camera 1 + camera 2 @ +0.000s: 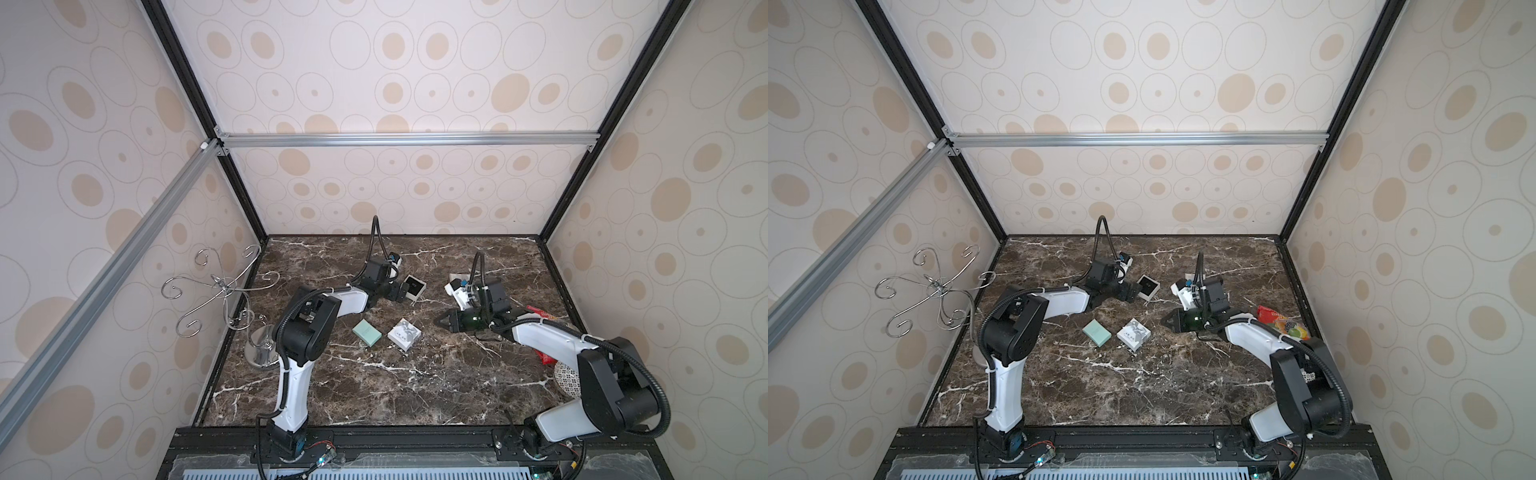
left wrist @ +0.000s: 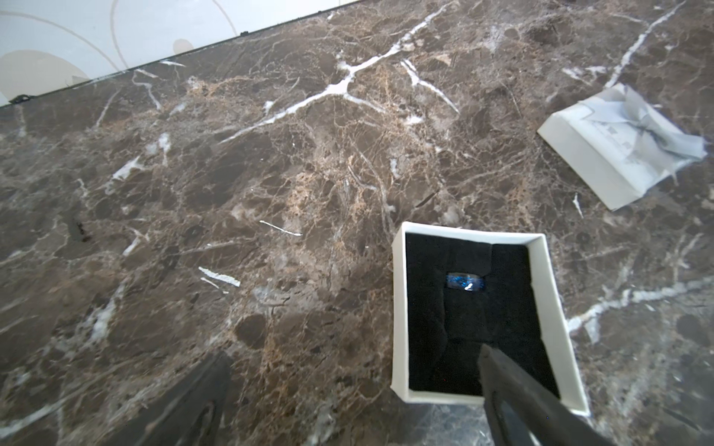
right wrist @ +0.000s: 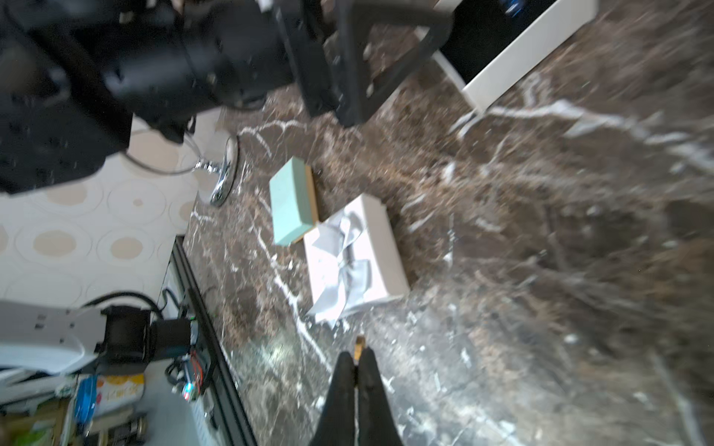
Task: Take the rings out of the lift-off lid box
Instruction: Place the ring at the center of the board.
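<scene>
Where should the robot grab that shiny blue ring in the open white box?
Pinch the top of the blue ring, the only part poking out of the black foam. Come straight down from above: the white box has walls all round and its lid is off, so the top is the one free way in. The open left gripper is closest.

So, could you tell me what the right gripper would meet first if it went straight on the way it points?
Probably the white ribboned lid, lying right ahead of the right gripper; its height is unclear, so it might pass over.
</scene>
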`<state>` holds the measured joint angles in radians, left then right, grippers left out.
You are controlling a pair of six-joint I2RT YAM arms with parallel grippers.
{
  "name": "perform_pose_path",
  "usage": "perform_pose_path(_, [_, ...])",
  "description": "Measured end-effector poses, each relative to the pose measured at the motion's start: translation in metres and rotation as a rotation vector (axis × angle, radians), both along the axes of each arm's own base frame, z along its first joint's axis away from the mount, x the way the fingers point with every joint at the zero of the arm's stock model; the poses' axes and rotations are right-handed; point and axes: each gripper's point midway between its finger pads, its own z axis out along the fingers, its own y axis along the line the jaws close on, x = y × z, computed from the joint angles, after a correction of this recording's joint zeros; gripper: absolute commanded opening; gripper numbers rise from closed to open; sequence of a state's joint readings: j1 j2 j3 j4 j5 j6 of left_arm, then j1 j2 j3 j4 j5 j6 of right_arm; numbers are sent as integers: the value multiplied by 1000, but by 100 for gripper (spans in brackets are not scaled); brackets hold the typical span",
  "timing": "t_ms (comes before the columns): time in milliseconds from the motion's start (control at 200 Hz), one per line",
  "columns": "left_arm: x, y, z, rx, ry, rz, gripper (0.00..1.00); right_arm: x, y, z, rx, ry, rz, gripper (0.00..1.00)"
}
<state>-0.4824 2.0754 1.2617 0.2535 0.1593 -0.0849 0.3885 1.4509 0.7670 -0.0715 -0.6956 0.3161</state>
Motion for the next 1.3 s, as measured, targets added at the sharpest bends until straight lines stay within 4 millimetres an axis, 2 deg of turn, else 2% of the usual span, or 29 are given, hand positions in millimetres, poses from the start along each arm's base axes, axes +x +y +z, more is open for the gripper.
perform_pose_path(130, [0,-1,2,-4,-2,-3,100,-46,28,-1,13,41,146,0])
perform_pose_path(275, [-1,-1,2,-7,-1,-8,100,-92,50,-12,20,120,278,0])
perform_pose_path(365, [-2,-2,2,-9,1,-10,100,-111,60,-22,11,165,341,0])
perform_pose_path(470, [-5,0,2,-9,3,-12,100,-124,70,-38,-4,218,378,0])
perform_pose_path(860, [-4,-1,9,-24,-22,-14,100,-111,93,-81,-58,264,346,0])
perform_pose_path(1055, [-4,-2,10,-27,-27,-14,100,-106,93,-86,-83,253,319,0])
perform_pose_path(1165, [-4,-2,11,-28,-28,-15,100,-102,93,-86,-97,241,307,8])
perform_pose_path(1300, [-3,-2,11,-28,-29,-15,100,-99,91,-89,-131,228,301,12])
